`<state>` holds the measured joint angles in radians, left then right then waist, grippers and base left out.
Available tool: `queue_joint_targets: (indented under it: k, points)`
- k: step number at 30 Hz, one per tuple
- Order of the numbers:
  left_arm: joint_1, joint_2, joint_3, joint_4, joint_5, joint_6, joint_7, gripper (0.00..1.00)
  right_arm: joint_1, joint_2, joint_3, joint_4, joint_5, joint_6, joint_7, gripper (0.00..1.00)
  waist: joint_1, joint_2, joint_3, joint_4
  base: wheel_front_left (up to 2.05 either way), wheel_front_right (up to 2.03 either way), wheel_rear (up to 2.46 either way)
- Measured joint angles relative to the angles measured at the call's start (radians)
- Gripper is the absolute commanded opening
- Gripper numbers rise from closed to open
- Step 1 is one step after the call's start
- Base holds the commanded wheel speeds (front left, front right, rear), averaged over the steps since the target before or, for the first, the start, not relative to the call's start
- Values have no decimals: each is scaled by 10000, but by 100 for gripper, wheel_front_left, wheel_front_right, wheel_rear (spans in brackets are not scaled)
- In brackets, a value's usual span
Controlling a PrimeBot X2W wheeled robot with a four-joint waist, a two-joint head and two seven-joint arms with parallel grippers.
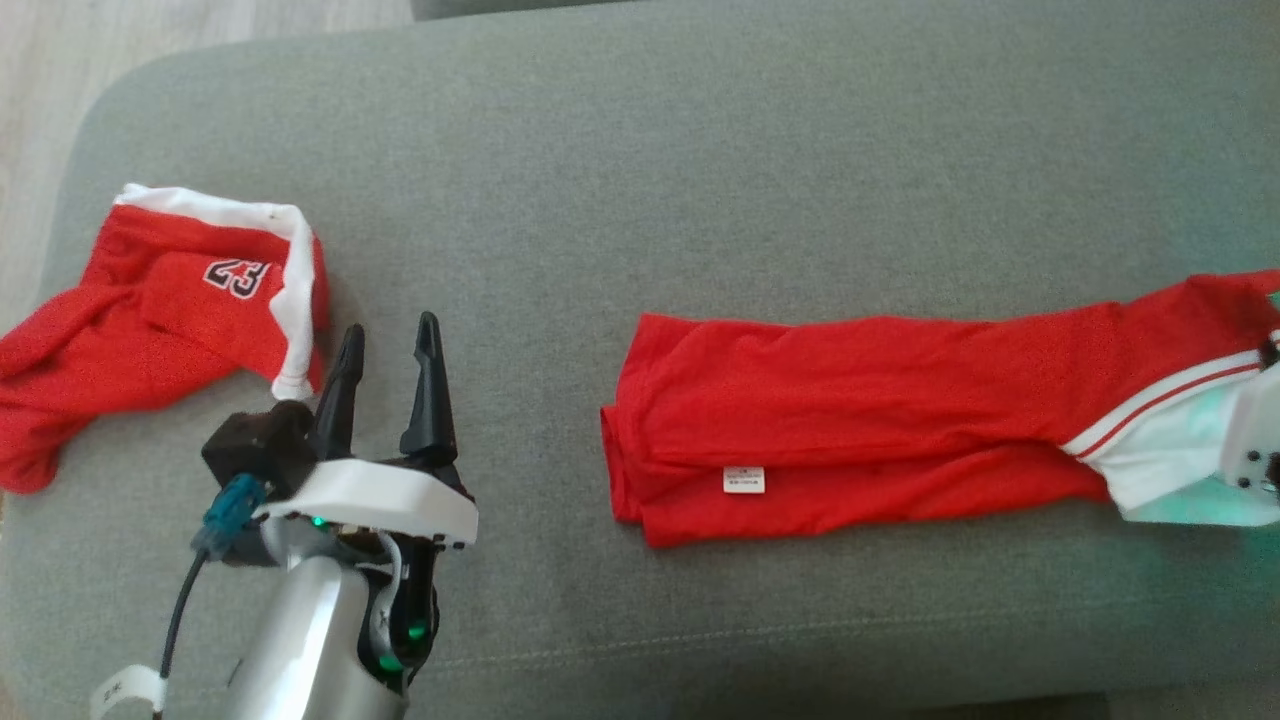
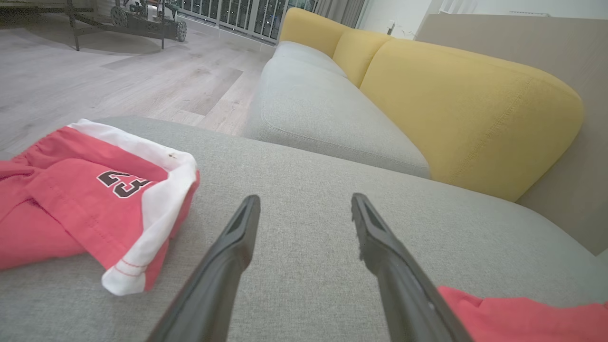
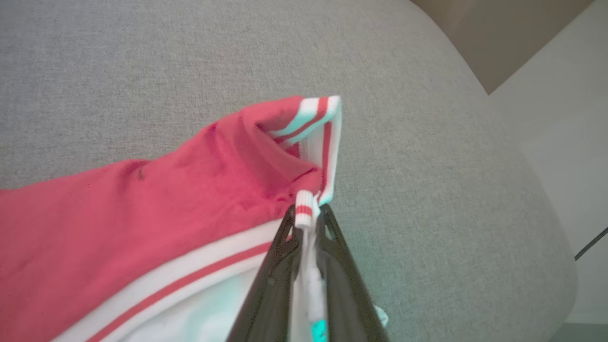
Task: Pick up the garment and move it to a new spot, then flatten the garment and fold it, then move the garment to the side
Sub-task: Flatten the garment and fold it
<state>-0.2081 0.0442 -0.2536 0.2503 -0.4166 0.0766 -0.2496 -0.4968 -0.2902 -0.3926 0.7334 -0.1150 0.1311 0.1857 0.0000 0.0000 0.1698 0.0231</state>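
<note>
Red garment (image 1: 880, 400) lies on the grey cushion (image 1: 640, 150), stretched lengthwise across the cushion's right half as a long band doubled on itself, with a small white label (image 1: 744, 480) on its near layer. Right gripper (image 3: 306, 216) is at the cushion's right end, its 2 fingers clenched on the white, red-striped hem. Judgement: the grip sits at the extreme edge so that a pull along the cushion draws the cloth taut and flat before folding. Left gripper (image 1: 390, 325) hovers over the cushion's left part, released and holding nothing, its 2 fingers well apart. It is probably waiting to take the free end. A 2nd red piece, white-trimmed and marked 23 (image 1: 190, 300), sits crumpled at the cushion's left end, apart from the band, so probably not in this step. Nothing here serves as a container, and the cushion alone bears both pieces. Risk: a thin hem grip may slip under tension.
</note>
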Motion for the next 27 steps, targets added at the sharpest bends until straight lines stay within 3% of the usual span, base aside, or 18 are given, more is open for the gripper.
queue_joint_targets:
  k: [5,10,13,23,27]
  points:
    - [102,-4,-4,-2,-107,71,0,100,-144,339,79,199,79,0,366,0,0,0,-296,56,0,0,0]
    - [734,-4,96,-13,-222,148,0,100,-94,901,821,79,757,0,1049,0,0,0,-833,-37,0,0,0]
    - [1078,-2,65,-17,-372,207,0,100,-92,1352,746,-316,1879,0,1910,0,0,0,-1173,-121,0,0,0]
    - [1395,-2,-209,-165,-529,389,0,100,77,2349,802,-3049,3845,0,4451,0,0,0,-1769,-320,0,0,0]
    - [1546,0,-242,-148,-554,380,0,100,222,2334,1049,-2882,5710,-2,4790,0,0,0,-1846,-176,0,0,0]
